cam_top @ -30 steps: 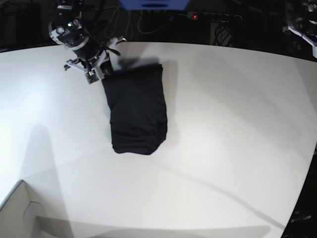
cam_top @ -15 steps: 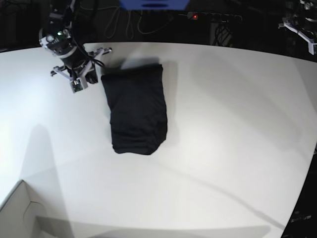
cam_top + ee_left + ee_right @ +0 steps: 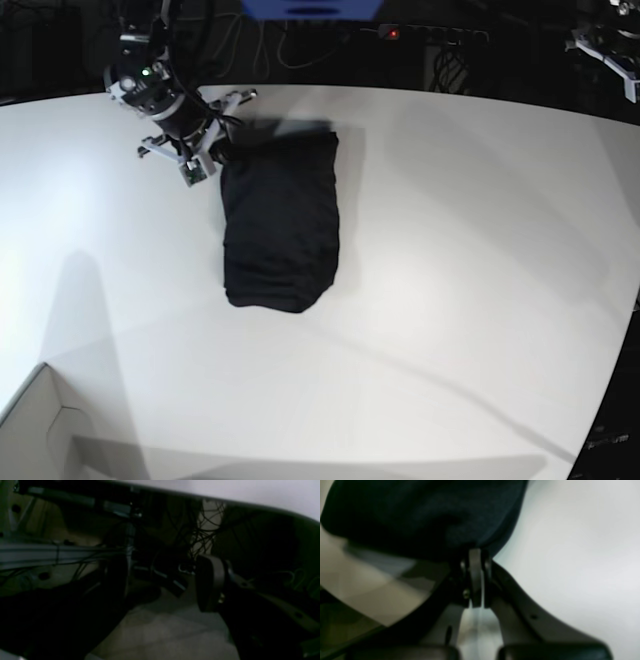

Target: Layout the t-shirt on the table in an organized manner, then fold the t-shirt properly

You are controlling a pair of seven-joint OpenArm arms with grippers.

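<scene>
The t-shirt (image 3: 280, 222) lies folded into a narrow black bundle on the white table (image 3: 470, 250), its long side running away from the far edge toward the middle of the tabletop. The right gripper (image 3: 215, 155) sits at the far left corner of the bundle. In the right wrist view its fingers (image 3: 475, 577) are pressed flat together with no gap between them, and the tips meet the dark edge of the cloth (image 3: 425, 517). The picture is blurred there, so the fabric may be pinched between the tips or only touched by them; I cannot tell which. Ahead of the fingers the cloth fills the upper part of that view, bare tabletop (image 3: 570, 555) lies to one side of them, and the table's edge with the floor below shows on the other side.

The left gripper (image 3: 165, 580) hangs off the table, past its curved edge (image 3: 250, 492). Its fingers (image 3: 210, 582) stand well apart with nothing between them; behind them are only dark cables and floor.

A pale cardboard box (image 3: 40, 425) sits at the near corner, well apart from both.
</scene>
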